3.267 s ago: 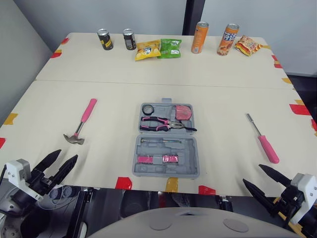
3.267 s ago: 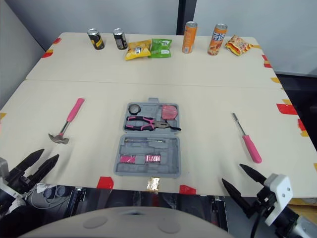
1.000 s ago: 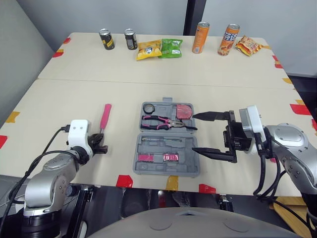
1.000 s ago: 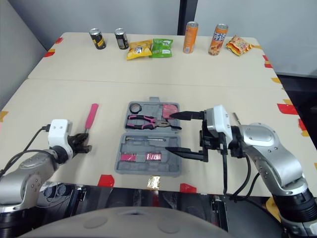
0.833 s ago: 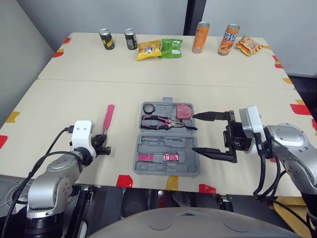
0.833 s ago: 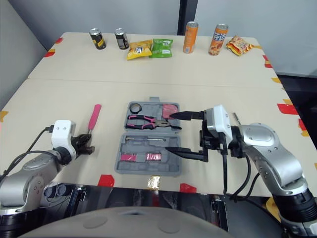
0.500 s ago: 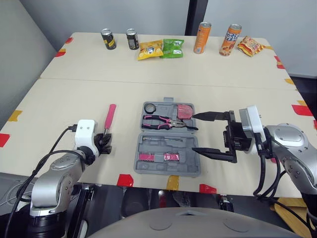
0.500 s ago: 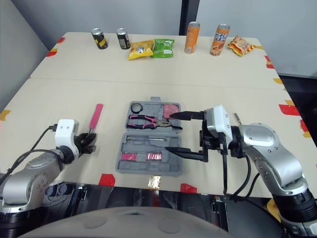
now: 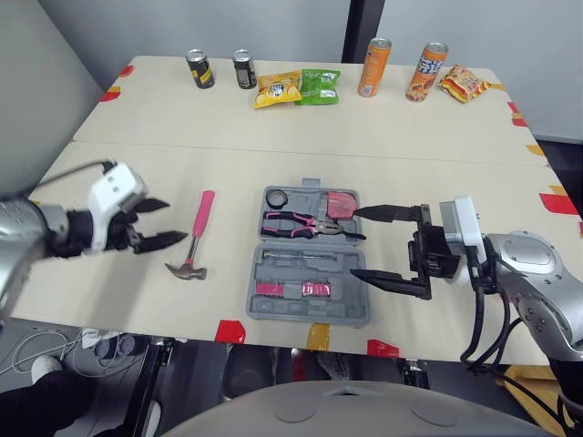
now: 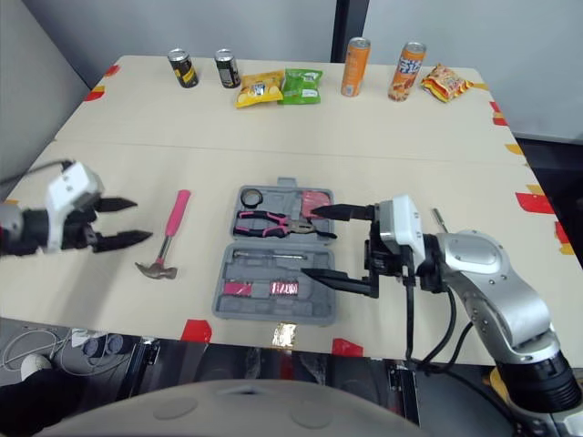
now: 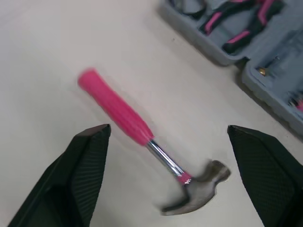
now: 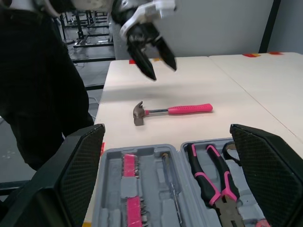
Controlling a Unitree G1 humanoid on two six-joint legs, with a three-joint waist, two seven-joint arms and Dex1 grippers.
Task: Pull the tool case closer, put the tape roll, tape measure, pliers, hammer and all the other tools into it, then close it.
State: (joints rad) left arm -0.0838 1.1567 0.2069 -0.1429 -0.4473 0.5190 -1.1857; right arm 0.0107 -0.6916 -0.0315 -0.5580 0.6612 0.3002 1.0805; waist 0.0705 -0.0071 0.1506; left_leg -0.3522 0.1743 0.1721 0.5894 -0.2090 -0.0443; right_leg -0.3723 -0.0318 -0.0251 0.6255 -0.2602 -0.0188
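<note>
The grey tool case (image 9: 308, 293) lies open near the table's front edge. Its far half holds a black tape roll (image 9: 274, 198), pink-handled pliers (image 9: 299, 223) and a pink tape measure (image 9: 340, 204). A hammer (image 9: 200, 218) with a pink handle lies on the table left of the case, its steel head (image 11: 199, 187) toward the front. My left gripper (image 9: 173, 221) hovers open just left of the hammer, holding nothing. My right gripper (image 9: 355, 243) is spread wide open at the case's right side, one finger (image 9: 387, 279) over its front right corner.
Several drink cans (image 9: 198, 69) and snack bags (image 9: 319, 86) line the table's far edge. A thin screwdriver shaft (image 10: 435, 217) pokes out behind my right arm. Red and yellow tape marks (image 9: 230, 331) dot the front edge.
My left gripper has come off the hammer's head, opened, and swung up and to the left. The hammer stays beside the case. The right gripper has not moved.
</note>
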